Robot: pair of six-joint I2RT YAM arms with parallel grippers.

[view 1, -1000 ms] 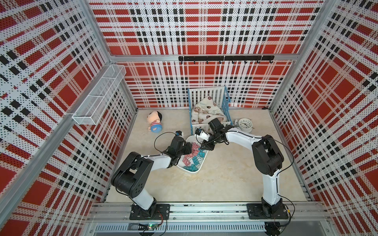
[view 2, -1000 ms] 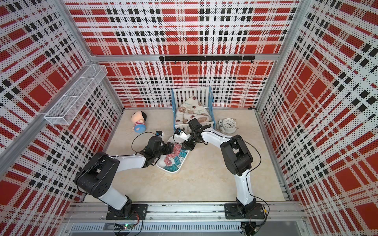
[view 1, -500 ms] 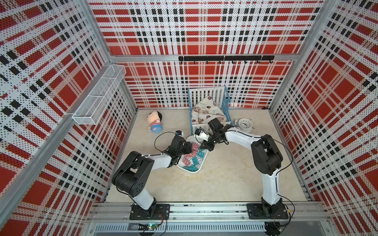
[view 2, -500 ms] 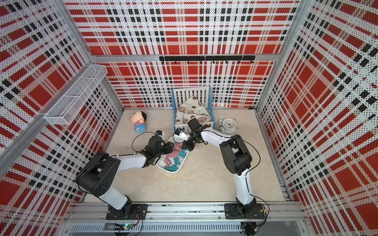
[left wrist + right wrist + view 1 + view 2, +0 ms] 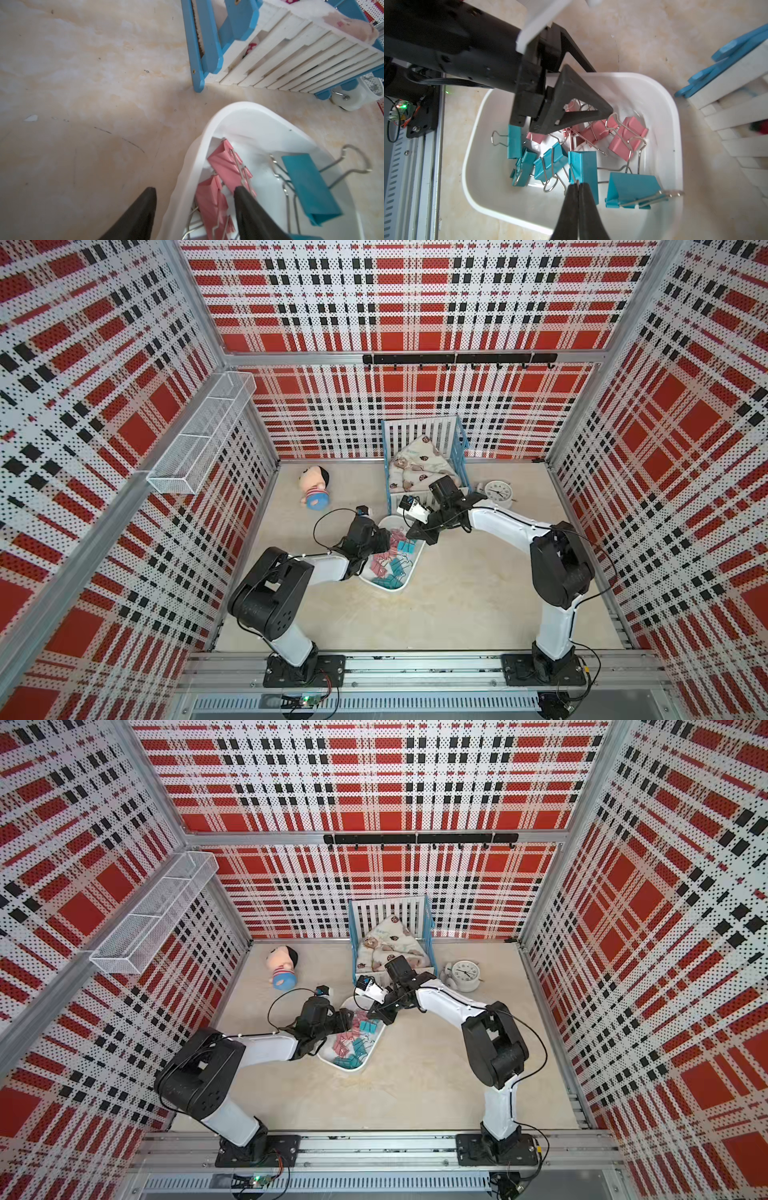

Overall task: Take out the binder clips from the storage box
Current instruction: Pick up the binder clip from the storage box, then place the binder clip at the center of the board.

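The white storage box (image 5: 391,590) (image 5: 347,1069) lies on the floor between my arms, with several teal and pink binder clips (image 5: 388,562) (image 5: 350,1048) (image 5: 627,135) inside. My right gripper (image 5: 578,185) (image 5: 413,536) (image 5: 376,1017) reaches in over the box's far end. It is shut on the wire handle of a teal binder clip (image 5: 584,166) that stands upright. My left gripper (image 5: 194,192) (image 5: 383,540) (image 5: 344,1021) is open astride the box wall (image 5: 182,187). One finger (image 5: 149,199) is outside over the floor; the other sits inside against pink clips (image 5: 209,199).
A white-and-blue slatted crib (image 5: 424,456) with bedding stands just behind the box, a white alarm clock (image 5: 497,492) at its right. A small doll (image 5: 316,489) lies at the back left. A white wire-mesh basket (image 5: 199,439) hangs on the left wall.
My right gripper has closed onto the teal clip's wire handle. The left gripper has stayed astride the box wall, barely moving.
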